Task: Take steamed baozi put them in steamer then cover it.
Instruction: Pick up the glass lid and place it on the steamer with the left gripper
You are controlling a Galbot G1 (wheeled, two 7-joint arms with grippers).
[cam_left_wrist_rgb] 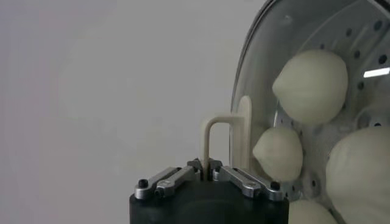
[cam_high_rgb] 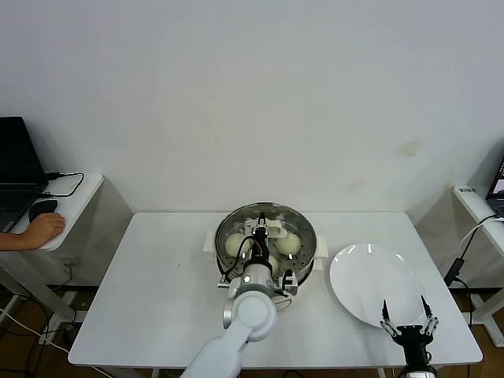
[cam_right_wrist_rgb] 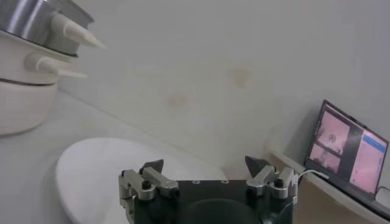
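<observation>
Left pincer (cam_left_wrist_rgb: 208,165) sits over the steamer (cam_high_rgb: 228,226) at table (cam_high_rgb: 157,299) centre, clenched on the cream handle of the glass cover (cam_left_wrist_rgb: 259,73), which lies on the steamer rim. Baozi (cam_left_wrist_rgb: 311,85) visible under the glass, inside the basket. Right pincer (cam_right_wrist_rgb: 207,165) released, jaws wide, hovering at the near edge of the white plate (cam_high_rgb: 370,272), close to table's front-right corner. Table's left half bare. Person's hand (cam_high_rgb: 43,228) on mouse at side desk (cam_high_rgb: 79,197), well apart.
</observation>
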